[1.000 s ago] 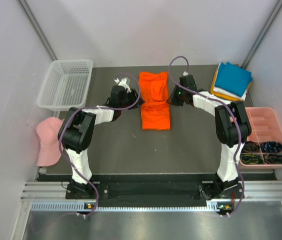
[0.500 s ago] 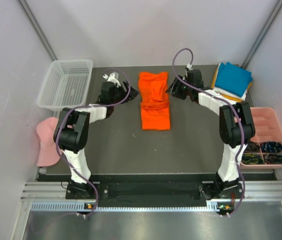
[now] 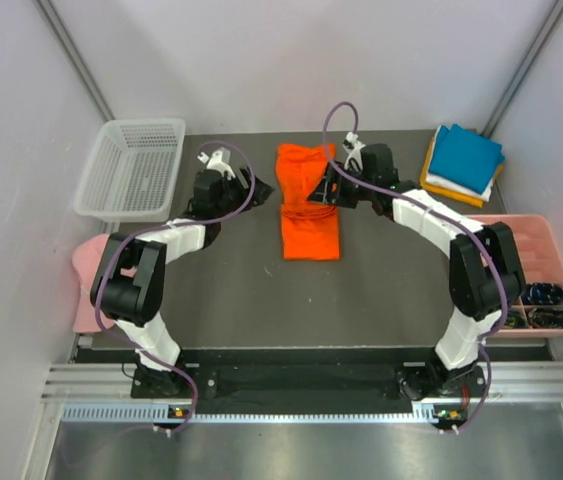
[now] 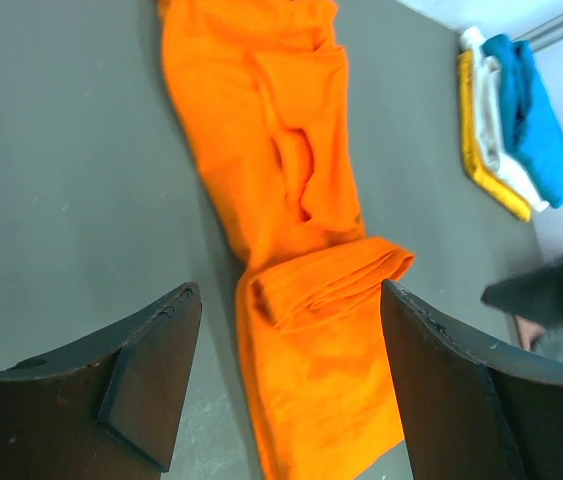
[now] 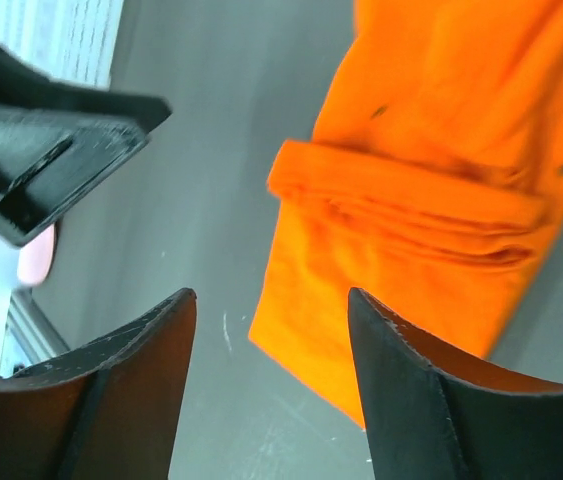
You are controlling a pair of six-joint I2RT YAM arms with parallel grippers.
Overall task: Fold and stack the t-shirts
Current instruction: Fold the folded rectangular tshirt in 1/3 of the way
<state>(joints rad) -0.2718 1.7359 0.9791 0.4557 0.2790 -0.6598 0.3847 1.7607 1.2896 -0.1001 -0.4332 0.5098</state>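
the orange shirt (image 3: 309,205) lies as a long thin strip in the far middle of the bench (image 3: 261,290), with one arm on each side of it. the left fingers (image 4: 151,370) and the right fingers (image 5: 131,370) are both spread open and hold nothing. one set is near each long edge of the shirt, i think so each can pinch its own side and fold the strip evenly. the folded pile (image 3: 464,160), blue on top of white and yellow, sits at the far right corner. that is likely where the orange one goes next. only the top view shows both the white basket (image 3: 144,124) at the far left corner and the pink tray (image 3: 526,218) by the right edge. only the wrist views show up close the lumpy roll across the shirt's middle and its wrinkles.
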